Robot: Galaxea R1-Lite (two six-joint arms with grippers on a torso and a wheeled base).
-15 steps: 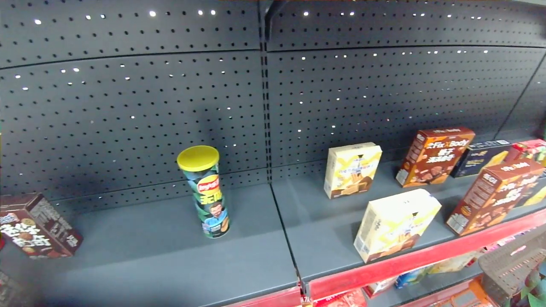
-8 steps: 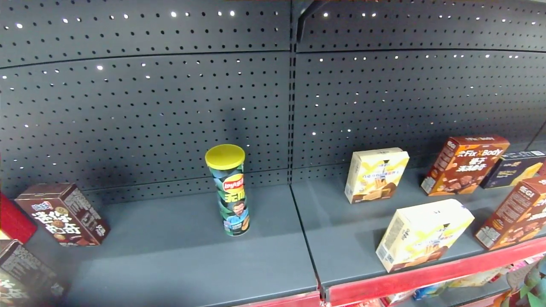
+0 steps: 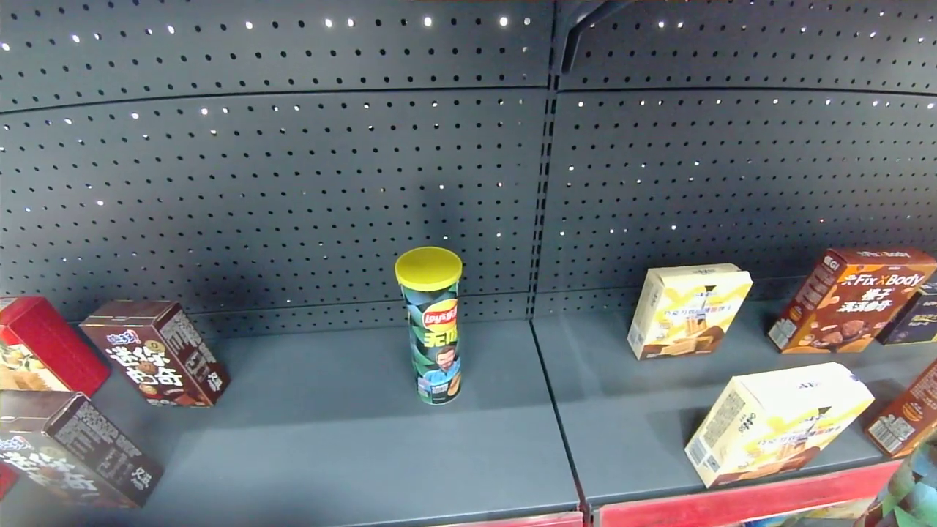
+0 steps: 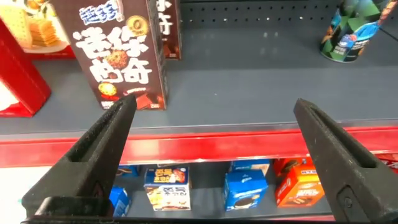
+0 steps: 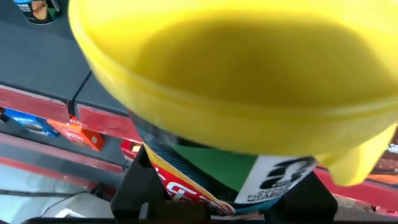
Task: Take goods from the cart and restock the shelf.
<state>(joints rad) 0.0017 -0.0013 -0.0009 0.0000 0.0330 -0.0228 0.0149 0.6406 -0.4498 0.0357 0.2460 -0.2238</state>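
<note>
One can (image 3: 432, 326) stands at centre frame on the shelf (image 3: 329, 439). The left gripper (image 4: 214, 104) gapes open near its red edge; the right gripper (image 5: 227, 193) clamps another can (image 5: 236, 74).

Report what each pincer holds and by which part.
Right pincer grips a yellow-lidded chip can by its body, below the lid. Left pincer is open, holding nothing.

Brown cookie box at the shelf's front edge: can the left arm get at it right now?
Probably yes, after a small sideways shift. The left gripper faces the brown box with jaws wide open and nothing between them. A red box stands close beside it, so side clearance looks tight.
</note>
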